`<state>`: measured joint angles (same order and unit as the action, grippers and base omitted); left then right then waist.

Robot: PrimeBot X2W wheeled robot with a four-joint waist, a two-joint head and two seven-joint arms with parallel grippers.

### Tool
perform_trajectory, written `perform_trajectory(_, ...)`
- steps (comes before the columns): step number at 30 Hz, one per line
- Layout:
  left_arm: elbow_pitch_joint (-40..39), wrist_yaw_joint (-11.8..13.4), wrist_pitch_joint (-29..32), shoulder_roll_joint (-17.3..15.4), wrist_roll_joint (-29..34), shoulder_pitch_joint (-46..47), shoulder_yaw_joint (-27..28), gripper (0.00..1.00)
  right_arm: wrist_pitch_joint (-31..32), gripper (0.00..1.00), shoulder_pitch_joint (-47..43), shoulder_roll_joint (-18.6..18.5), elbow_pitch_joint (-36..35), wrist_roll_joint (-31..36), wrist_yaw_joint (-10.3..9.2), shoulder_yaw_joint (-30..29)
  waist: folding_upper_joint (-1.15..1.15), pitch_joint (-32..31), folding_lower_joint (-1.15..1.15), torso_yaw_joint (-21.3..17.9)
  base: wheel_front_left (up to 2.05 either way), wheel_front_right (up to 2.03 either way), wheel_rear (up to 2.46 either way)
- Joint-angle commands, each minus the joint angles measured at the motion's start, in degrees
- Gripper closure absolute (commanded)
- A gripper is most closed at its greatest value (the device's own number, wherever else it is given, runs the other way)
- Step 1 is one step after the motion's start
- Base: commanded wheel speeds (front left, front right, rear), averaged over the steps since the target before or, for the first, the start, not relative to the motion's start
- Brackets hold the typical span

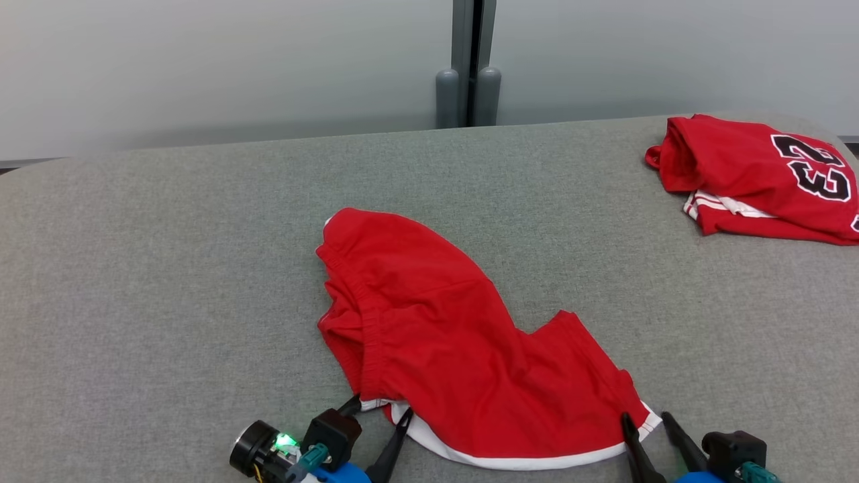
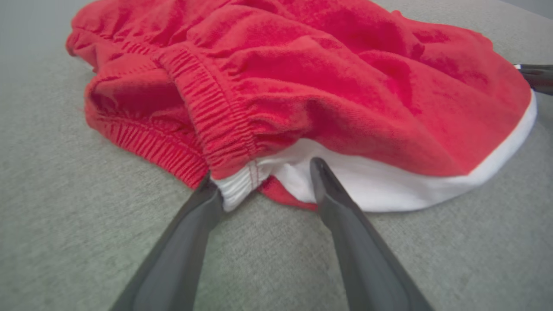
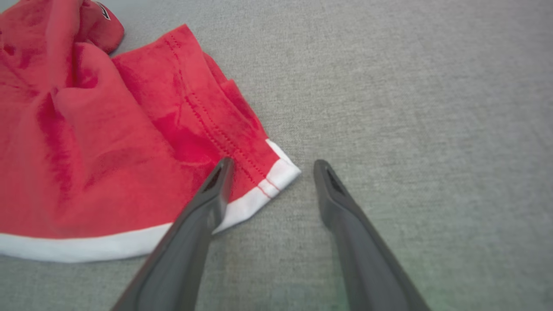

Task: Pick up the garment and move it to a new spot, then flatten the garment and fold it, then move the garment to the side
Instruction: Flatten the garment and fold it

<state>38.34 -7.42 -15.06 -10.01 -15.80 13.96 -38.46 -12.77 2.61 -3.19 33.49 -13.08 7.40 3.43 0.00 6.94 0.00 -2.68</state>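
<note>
The garment (image 1: 436, 335) is a pair of red shorts with white trim, lying rumpled on the middle of the grey table (image 1: 168, 268). My left gripper (image 1: 381, 406) stands open at its near left corner. In the left wrist view the left gripper (image 2: 263, 170) straddles the white end of the elastic waistband, with the garment (image 2: 345, 86) bunched beyond it. My right gripper (image 1: 645, 417) is open at the near right hem corner. In the right wrist view the right gripper (image 3: 274, 163) has its left finger over the garment (image 3: 86, 151) and its other finger on bare table.
A folded red jersey (image 1: 758, 178) with a black number lies at the table's far right corner. A pale wall with a grey post (image 1: 470, 67) stands behind the table's far edge. One right gripper finger (image 2: 535, 75) shows at the left wrist view's right edge.
</note>
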Motion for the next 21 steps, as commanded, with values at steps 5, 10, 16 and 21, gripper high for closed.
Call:
perform_trajectory(5,1.36,-0.08,-0.14,0.20,-1.69,2.51,-2.04,1.00,-0.40,1.00,-0.44,0.46,1.35,-1.47,0.15,2.58,0.00,-0.34,0.00,-0.17,0.00,0.00,0.00)
perform_trajectory(10,-2.41,-0.08,-0.13,-0.86,-3.13,0.17,-0.37,1.00,-1.18,1.00,-1.05,0.37,-1.58,-1.69,0.14,2.77,0.00,-1.07,0.00,-0.09,0.00,0.00,0.00)
perform_trajectory(16,-10.86,-0.08,-0.14,-3.25,-2.39,-1.46,1.57,1.00,-0.68,1.00,-0.89,0.27,-9.15,-3.41,0.11,2.42,0.00,-0.68,0.00,0.35,0.00,0.00,0.00)
perform_trajectory(21,-17.82,-0.08,-0.15,-4.83,-2.49,1.60,2.33,1.00,1.77,1.00,3.17,0.25,-16.45,-2.63,0.11,0.52,0.00,0.61,0.00,0.32,0.00,0.00,0.00)
